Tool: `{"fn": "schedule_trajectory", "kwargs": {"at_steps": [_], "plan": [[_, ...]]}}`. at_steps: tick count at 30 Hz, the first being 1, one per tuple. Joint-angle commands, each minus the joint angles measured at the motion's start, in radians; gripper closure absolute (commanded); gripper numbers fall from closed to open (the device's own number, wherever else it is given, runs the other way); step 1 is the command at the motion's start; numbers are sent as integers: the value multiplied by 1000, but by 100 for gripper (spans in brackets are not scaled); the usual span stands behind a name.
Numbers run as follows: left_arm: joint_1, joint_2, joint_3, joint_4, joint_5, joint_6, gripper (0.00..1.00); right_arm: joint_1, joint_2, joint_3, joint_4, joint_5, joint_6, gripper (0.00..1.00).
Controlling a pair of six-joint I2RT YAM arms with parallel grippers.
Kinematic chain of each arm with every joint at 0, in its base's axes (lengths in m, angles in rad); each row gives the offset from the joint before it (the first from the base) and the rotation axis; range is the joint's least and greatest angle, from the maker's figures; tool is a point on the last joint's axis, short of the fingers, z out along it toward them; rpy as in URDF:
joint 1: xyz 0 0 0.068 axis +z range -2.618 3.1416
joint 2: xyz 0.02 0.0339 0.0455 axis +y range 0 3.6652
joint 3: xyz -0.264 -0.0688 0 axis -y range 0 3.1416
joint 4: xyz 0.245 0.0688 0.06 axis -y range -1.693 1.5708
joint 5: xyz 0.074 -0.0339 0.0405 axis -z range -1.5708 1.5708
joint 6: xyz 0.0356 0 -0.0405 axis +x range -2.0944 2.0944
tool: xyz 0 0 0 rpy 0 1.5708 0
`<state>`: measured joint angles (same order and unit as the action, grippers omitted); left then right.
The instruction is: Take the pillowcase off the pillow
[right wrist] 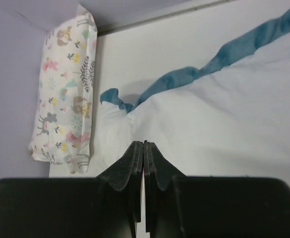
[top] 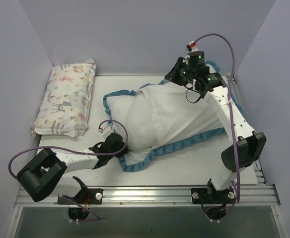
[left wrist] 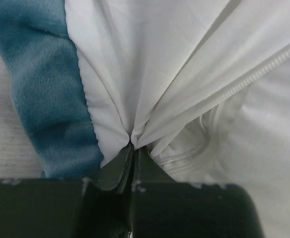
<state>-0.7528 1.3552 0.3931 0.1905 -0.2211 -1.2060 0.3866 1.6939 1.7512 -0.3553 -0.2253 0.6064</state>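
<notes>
Table (top: 199, 166): white top. Pillowcase (top: 177, 116) lies mid-table, white lining outward, teal ruffle around its edge. The pillow cannot be told apart from the white lining. Printed pillow (top: 68, 99) far left, apart. Left tool (left wrist: 133, 145) closed, pinching gathered pillowcase lining beside the zipper (left wrist: 254, 74). Right tool (right wrist: 144, 145) raised over the far right end, fingers pressed together, nothing visible between them.

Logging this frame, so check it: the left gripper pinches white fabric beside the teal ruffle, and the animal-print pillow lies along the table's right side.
Wrong side: the top external view shows the animal-print pillow along the table's left side, not its right. The rest stands: the left gripper pinches white fabric beside the teal ruffle.
</notes>
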Motion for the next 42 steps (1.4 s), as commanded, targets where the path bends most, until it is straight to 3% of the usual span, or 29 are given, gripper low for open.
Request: {"fn": "schedule_trajectory", "kwargs": {"at_steps": [1, 3, 9, 11, 14, 15, 18, 21, 29, 34, 38, 39, 42], "plan": [[-8, 39, -59, -237, -9, 40, 100, 11, -63, 41, 27, -21, -13, 100], [-6, 18, -53, -235, -12, 49, 100, 37, -82, 15, 12, -23, -48, 100], [-8, -57, -72, -206, -17, 65, 100, 248, -244, -270, 22, 121, -186, 98], [-8, -108, -85, -206, -29, 69, 100, 361, -296, -376, 41, 183, -217, 90], [-8, -172, -100, -204, -44, 75, 100, 519, -324, -470, 47, 366, -279, 69], [-8, -186, -103, -210, -50, 79, 100, 546, -327, -496, 55, 416, -301, 56], [-6, -223, -97, -220, -58, 86, 100, 638, -309, -547, 104, 460, -319, 40], [-5, -237, -88, -232, -61, 89, 100, 725, -272, -545, 122, 540, -355, 29], [-6, -277, -117, -209, -58, 63, 100, 742, -81, -570, 217, 532, -327, 9], [-6, -292, -119, -217, -64, 57, 100, 730, 10, -572, 248, 524, -300, 5], [-5, -312, -119, -232, -72, 46, 100, 678, 111, -555, 246, 489, -238, 7], [-6, -323, -117, -237, -73, 45, 100, 667, 139, -552, 245, 477, -229, 9], [-6, -341, -112, -249, -80, 43, 100, 609, 170, -532, 211, 440, -200, 27]]}}
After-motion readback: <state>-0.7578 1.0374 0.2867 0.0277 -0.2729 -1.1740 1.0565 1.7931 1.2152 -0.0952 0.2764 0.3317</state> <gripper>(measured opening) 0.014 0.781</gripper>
